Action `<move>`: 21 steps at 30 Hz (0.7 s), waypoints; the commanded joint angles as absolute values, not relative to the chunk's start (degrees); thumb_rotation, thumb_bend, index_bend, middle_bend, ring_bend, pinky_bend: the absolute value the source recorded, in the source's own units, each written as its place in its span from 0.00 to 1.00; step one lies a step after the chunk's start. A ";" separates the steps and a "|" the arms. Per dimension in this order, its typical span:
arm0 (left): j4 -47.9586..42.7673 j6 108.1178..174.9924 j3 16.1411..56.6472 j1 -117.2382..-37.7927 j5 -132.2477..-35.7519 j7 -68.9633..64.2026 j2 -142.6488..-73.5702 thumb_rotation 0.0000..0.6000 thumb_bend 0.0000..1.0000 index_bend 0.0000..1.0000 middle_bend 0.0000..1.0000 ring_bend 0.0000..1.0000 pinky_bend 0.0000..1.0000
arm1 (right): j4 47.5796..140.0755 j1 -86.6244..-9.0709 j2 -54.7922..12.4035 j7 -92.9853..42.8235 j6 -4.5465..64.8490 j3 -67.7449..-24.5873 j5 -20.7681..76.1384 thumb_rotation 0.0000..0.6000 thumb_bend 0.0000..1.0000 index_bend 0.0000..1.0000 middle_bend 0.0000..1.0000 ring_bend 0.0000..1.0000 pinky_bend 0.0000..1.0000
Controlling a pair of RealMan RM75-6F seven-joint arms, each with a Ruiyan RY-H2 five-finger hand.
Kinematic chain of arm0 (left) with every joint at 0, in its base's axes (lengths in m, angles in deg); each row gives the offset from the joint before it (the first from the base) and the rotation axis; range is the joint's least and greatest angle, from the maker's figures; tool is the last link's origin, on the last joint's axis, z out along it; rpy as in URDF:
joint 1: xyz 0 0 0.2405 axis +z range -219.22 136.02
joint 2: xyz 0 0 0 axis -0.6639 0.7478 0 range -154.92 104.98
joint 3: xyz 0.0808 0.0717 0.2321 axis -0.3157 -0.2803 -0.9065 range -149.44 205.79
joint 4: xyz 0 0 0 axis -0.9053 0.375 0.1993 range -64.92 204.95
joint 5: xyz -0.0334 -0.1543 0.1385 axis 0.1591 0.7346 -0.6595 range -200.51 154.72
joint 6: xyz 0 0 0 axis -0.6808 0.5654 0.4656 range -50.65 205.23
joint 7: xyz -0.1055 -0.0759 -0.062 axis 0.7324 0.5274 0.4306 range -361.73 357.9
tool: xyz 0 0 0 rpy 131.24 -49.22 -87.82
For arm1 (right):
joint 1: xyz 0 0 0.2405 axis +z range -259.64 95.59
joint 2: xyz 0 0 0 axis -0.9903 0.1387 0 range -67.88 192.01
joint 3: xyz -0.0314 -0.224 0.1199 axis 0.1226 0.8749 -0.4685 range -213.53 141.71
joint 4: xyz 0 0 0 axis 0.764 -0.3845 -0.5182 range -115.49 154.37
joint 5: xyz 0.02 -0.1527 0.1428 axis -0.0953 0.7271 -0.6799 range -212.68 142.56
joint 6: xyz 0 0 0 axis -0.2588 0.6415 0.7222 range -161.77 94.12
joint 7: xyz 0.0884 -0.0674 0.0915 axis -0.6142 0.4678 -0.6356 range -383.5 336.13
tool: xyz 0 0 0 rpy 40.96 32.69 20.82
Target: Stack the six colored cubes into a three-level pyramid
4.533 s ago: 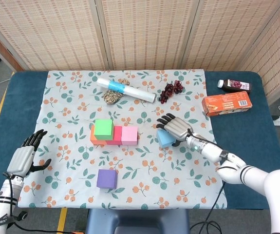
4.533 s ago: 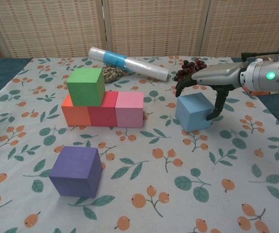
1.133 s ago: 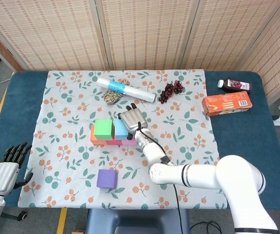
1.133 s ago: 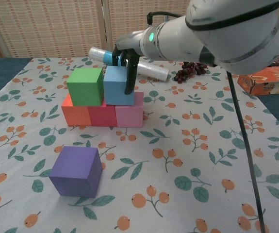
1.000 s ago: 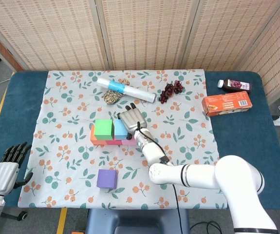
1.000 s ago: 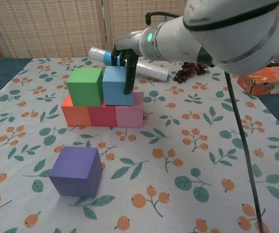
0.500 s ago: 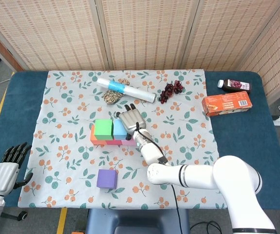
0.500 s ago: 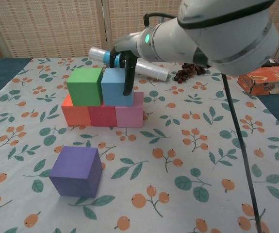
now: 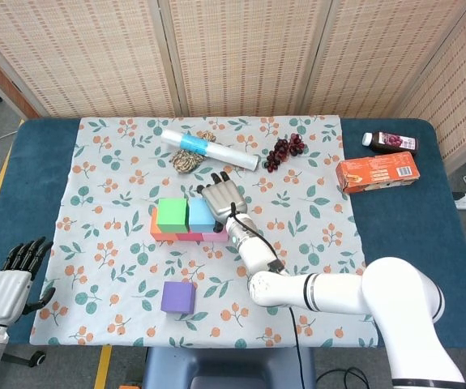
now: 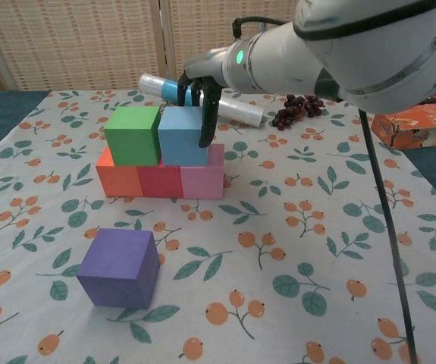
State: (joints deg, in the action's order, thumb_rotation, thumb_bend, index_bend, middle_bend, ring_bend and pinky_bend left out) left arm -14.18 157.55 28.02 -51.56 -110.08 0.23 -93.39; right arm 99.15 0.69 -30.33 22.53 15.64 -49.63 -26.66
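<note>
An orange cube (image 10: 117,180), a red cube (image 10: 161,182) and a pink cube (image 10: 202,182) form a row on the floral cloth. On top of them sit a green cube (image 9: 172,215) (image 10: 133,135) and a light blue cube (image 9: 199,215) (image 10: 181,136), side by side. My right hand (image 9: 221,197) (image 10: 202,95) arches over the blue cube, fingers behind it and the thumb hanging just off its right edge, loosened. A purple cube (image 9: 177,297) (image 10: 119,267) stands alone near the front edge. My left hand (image 9: 10,279) hovers empty off the table's left front corner.
A foil-wrapped roll (image 9: 210,149) and a twine bundle (image 9: 186,160) lie behind the stack. Grapes (image 9: 285,151) (image 10: 297,108) sit at the back right. An orange box (image 9: 378,173) and a juice bottle (image 9: 391,142) rest on the blue table to the right.
My right hand carried the blue cube from the right and set it next to the green one. In the last half second its thumb has moved off the cube's right side.
</note>
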 commanded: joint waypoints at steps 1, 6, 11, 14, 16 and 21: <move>-14.26 157.38 28.06 -51.59 -110.00 0.21 -93.35 1.00 0.32 0.00 0.00 0.00 0.06 | 98.93 0.58 -30.48 22.48 15.59 -49.54 -26.38 1.00 0.00 0.34 0.29 0.00 0.00; -14.46 157.01 28.10 -51.64 -109.86 0.12 -93.22 1.00 0.32 0.00 0.00 0.00 0.06 | 98.32 0.40 -30.89 22.11 15.30 -49.65 -25.81 1.00 0.00 0.40 0.31 0.02 0.00; -14.52 157.00 28.13 -51.58 -109.86 0.09 -93.20 1.00 0.32 0.00 0.00 0.00 0.06 | 98.36 0.23 -30.98 21.64 15.52 -50.13 -25.42 1.00 0.00 0.41 0.31 0.03 0.00; -14.58 156.98 28.13 -51.57 -109.93 0.04 -93.18 1.00 0.32 0.00 0.00 0.00 0.06 | 98.69 0.23 -30.86 21.56 15.75 -50.44 -25.65 1.00 0.00 0.40 0.31 0.03 0.00; -14.61 157.00 28.12 -51.55 -109.99 0.07 -93.17 1.00 0.32 0.00 0.00 0.00 0.06 | 98.83 0.27 -30.81 21.63 15.76 -50.58 -25.96 1.00 0.00 0.39 0.31 0.03 0.00; -14.51 157.04 28.20 -51.53 -110.03 0.15 -93.17 1.00 0.32 0.00 0.00 0.00 0.06 | 98.48 0.51 -31.25 22.05 15.87 -50.62 -26.59 1.00 0.00 0.39 0.31 0.03 0.00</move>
